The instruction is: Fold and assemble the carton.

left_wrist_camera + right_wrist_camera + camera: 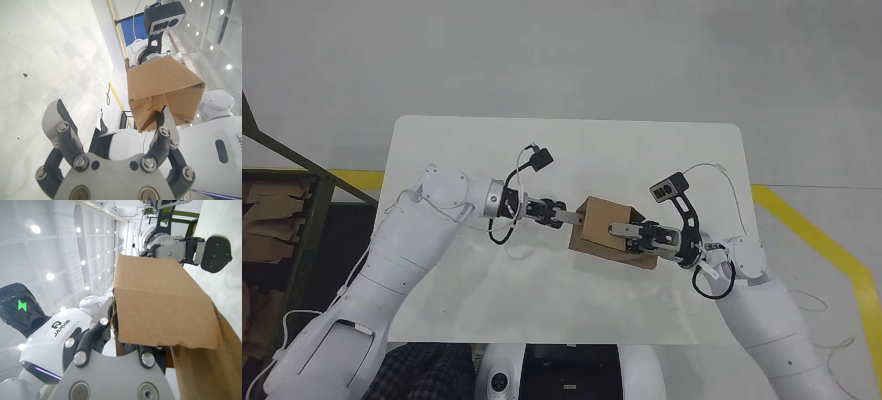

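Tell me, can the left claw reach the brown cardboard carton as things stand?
Probably yes: one fingertip of the open left claw touches the end of the brown cardboard carton; nothing stands between them.

Carton [600, 222], white table [562, 150], right tool [627, 231] touching it

I've got the carton [609, 228] plain brown all over, no print, with darker ragged edges at its lower flaps. The table [492, 140] is flat white with a few tiny dark specks. The left gripper [112, 108] shows a silver-grey base plate, black links and black pads [65, 113]. The right gripper [628, 231] is the same silver and black. The floor [562, 50] is pale grey, with a yellow stripe [767, 192] on it.
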`<control>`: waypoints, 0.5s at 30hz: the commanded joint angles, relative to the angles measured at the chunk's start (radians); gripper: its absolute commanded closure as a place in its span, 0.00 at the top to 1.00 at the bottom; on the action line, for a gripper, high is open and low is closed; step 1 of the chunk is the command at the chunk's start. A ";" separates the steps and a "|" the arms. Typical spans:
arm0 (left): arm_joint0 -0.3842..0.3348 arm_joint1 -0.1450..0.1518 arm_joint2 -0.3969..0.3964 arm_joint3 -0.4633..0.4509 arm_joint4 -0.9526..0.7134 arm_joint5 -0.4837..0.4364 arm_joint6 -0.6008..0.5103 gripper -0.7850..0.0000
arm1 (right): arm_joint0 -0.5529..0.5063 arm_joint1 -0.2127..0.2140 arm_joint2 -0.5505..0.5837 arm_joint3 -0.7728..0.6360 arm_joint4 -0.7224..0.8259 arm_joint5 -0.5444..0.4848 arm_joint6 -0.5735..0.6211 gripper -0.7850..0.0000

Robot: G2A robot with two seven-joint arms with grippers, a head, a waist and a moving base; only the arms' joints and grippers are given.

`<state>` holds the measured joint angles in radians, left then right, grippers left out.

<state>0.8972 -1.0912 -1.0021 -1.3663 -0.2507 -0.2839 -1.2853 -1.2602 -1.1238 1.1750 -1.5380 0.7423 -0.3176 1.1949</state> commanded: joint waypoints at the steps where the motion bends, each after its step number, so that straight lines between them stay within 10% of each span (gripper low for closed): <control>1: -0.005 -0.002 0.007 0.004 -0.002 0.001 0.004 1.00 | 0.000 -0.001 -0.002 -0.003 -0.002 0.000 -0.003 0.00; 15: -0.029 -0.010 0.044 0.007 0.001 -0.001 0.007 1.00 | 0.003 -0.006 -0.019 -0.001 -0.012 0.003 -0.025 0.00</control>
<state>0.8695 -1.1007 -0.9600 -1.3596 -0.2490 -0.2842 -1.2776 -1.2572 -1.1300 1.1567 -1.5399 0.7304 -0.3138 1.1695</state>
